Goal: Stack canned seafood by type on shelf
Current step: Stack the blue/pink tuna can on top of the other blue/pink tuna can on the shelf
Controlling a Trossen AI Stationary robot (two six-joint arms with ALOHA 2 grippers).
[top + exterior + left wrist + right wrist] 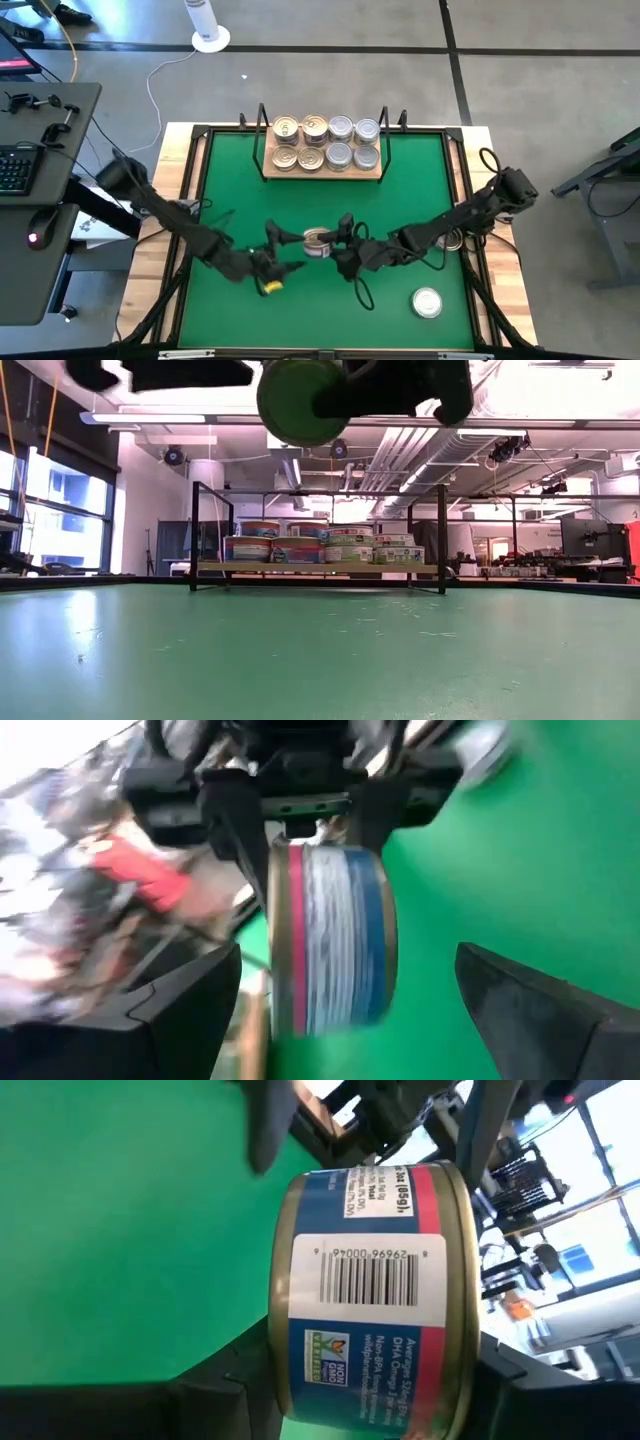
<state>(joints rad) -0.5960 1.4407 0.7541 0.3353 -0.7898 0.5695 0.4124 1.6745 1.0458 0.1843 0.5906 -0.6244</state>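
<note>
One tin of the canned seafood (318,239), gold-rimmed with a blue, white and red label, hangs above the middle of the green mat, my right gripper (337,241) shut on it. My left gripper (283,240) faces it from the table's left. It is open, its fingers (180,1010) standing on either side of the tin (330,940) with a gap to each. The shelf (375,172) stands at the mat's far edge. On its board rest gold-lidded tins (300,143) at the left and silver-lidded tins (353,143) at the right, two layers high in the low view. My right gripper pinches the tin by its two flat ends between its fingers, one finger beside each gold rim (283,1370). The fingers come nearly level from the table's right. The tin is lifted clear of the mat and tipped, one flat end (290,400) toward the near edge.
A loose silver-lidded tin (427,302) lies on the mat at the near right. Another tin (452,240) shows partly under my right arm. A black frame borders the mat (230,190). A desk with a keyboard (15,170) stands off the table's left.
</note>
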